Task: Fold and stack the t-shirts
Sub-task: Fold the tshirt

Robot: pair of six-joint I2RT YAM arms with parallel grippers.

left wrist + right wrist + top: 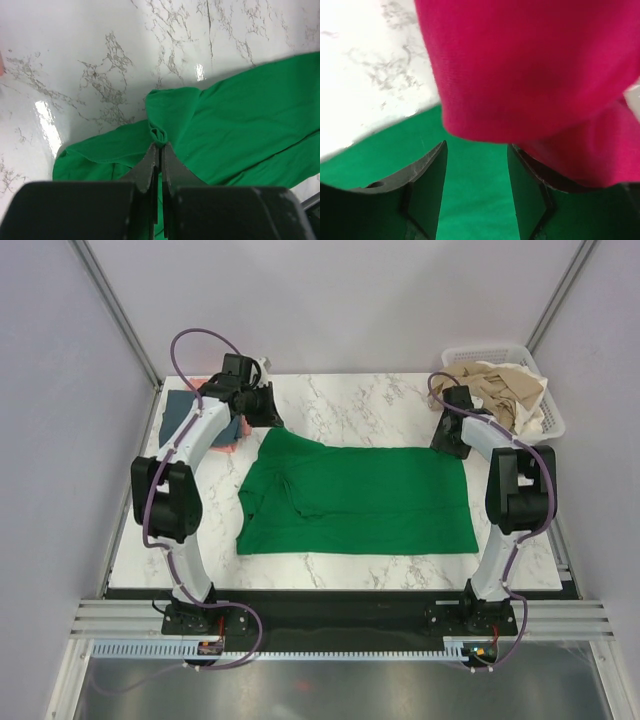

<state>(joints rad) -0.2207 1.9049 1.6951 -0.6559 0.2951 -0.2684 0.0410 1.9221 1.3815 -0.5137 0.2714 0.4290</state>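
Pinching a thin green t-shirt fold, the left pincer is clamped; the right pincer is found agape, empty: a lopsided lift is risked.

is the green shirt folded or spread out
Spread: the green shirt lies mostly flat on the table, one corner pinched in the left pincer.

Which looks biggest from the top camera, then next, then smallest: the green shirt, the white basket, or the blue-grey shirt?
1. green shirt
2. white basket
3. blue-grey shirt, partly hidden by the left arm
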